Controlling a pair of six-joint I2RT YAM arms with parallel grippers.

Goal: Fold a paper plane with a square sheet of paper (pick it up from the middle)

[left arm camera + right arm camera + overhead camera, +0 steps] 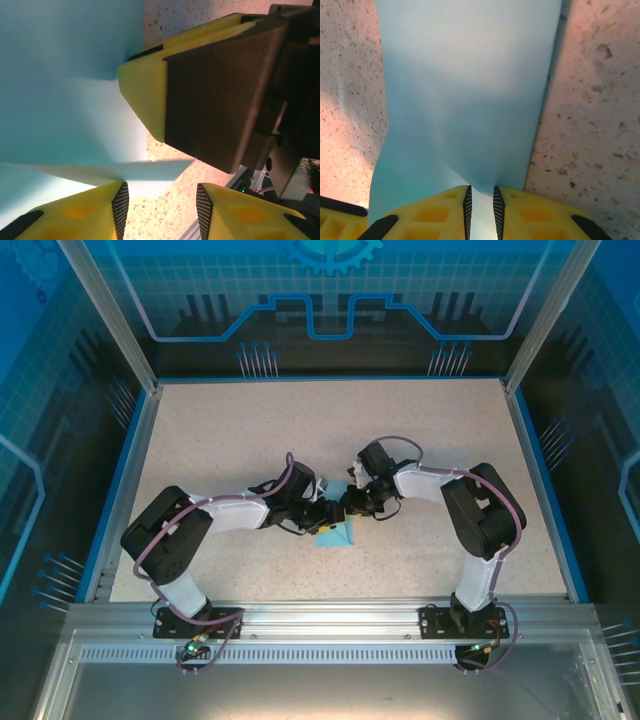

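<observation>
Centrally, right pincer [480, 194] pinching paper [465, 100], speckled table [592, 125]

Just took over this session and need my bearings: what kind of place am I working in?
Probably an enclosed robot work cell or demo booth: a speckled tabletop with blue edging, aluminium frame posts at the corners, and blue wall panels printed with circuit lines and a gear.

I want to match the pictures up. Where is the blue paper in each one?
Top external: the blue paper lies near the middle of the speckled table.
Left wrist: the blue paper covers the left side.
Right wrist: the blue paper runs down the middle, pinched in the right gripper.
Shared landmark: the speckled table under it.
</observation>
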